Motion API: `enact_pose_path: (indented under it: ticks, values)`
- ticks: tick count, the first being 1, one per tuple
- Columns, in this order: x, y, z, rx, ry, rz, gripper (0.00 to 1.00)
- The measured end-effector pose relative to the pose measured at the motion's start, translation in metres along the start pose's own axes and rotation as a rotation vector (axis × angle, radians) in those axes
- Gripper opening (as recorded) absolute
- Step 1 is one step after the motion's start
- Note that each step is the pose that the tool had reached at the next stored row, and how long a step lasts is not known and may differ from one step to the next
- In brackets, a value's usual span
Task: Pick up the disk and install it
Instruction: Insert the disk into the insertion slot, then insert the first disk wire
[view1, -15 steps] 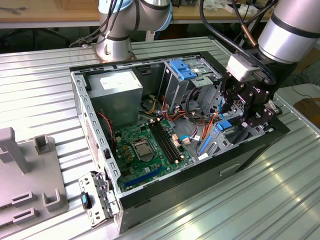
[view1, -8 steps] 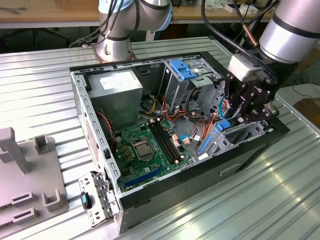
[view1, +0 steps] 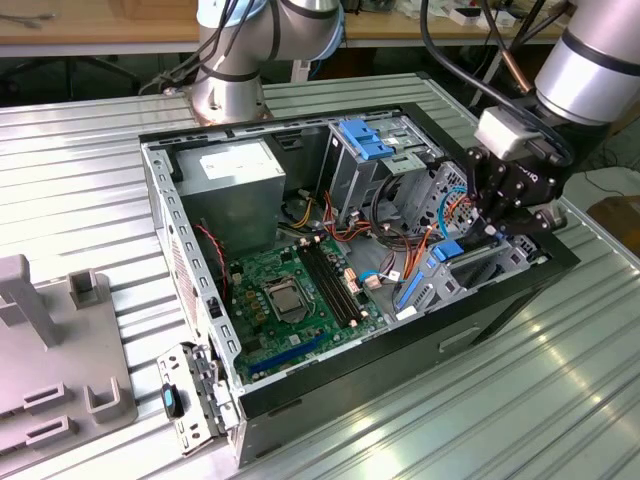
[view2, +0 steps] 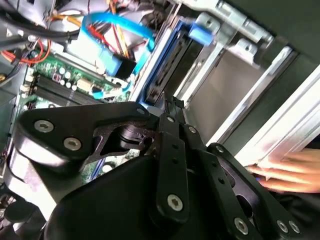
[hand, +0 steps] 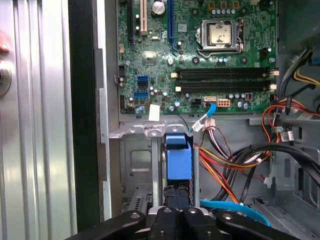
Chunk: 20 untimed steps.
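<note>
The hand (hand: 176, 200) is nearly closed: in the first wrist view its two black fingers stand close together with nothing between them, at the thin trailing end of the disk (hand: 178, 157). From there the disk runs edge-on into the grey metal drive cage (hand: 135, 165), with its bright blue carrier already inside the cage mouth. I judge that the pick-up is done and the install is under way, with the disk part-way down its slot and not yet seated.

Finishing that step would call for a straight push along the slot, with the blue rails kept square to the cage walls so that nothing binds. The bundle of orange and black wires (hand: 225, 160) just beside the cage would also have to stay out of the slot, as would the blue cable (hand: 235, 207) near the fingers.

Beyond the cage lies the green motherboard (hand: 210, 65). Farther from the cage, in the opposite corner of the open case (view1: 165, 220), sits the grey power supply (view1: 235, 185). The case lies on a ribbed metal worktop (view1: 80, 180).
</note>
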<state>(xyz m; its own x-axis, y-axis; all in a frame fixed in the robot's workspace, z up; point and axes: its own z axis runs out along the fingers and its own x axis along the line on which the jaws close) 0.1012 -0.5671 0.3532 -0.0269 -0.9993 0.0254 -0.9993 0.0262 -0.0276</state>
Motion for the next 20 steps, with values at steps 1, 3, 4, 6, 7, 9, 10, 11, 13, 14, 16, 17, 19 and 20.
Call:
enact_pose_path:
  ticks: [1, 3, 4, 6, 7, 9, 10, 11, 13, 14, 16, 17, 19, 20]
  values:
    - [-0.0001, -0.0013, 0.0002, 0.0000, -0.0002, 0.000, 0.11]
    - [-0.0001, -0.0015, 0.0002, 0.0000, 0.0000, 0.000, 0.11]
    - [-0.0001, -0.0015, 0.0001, -0.0001, 0.0002, 0.000, 0.11]
    - [-0.0001, -0.0016, 0.0002, 0.0000, 0.0001, 0.000, 0.11]
    - [0.0000, -0.0016, 0.0002, -0.0001, 0.0002, 0.000, 0.11]
    - [-0.0001, -0.0016, 0.0001, 0.0000, 0.0001, 0.000, 0.11]
    - [-0.0001, -0.0016, 0.0002, 0.0000, 0.0001, 0.000, 0.11]
    - [-0.0001, -0.0017, 0.0002, 0.0000, 0.0001, 0.000, 0.11]
    - [0.0001, -0.0018, -0.0034, 0.0000, 0.0003, 0.000, 0.11]
    - [0.0002, -0.0020, -0.0086, 0.0000, 0.0001, 0.000, 0.11]
    - [0.0002, -0.0020, -0.0098, 0.0000, -0.0001, 0.000, 0.11]
    - [0.0002, -0.0020, -0.0099, 0.0000, 0.0001, 0.000, 0.11]
    - [0.0002, -0.0020, -0.0099, 0.0000, -0.0001, 0.000, 0.11]
    - [0.0002, -0.0020, -0.0100, 0.0000, 0.0001, 0.000, 0.11]
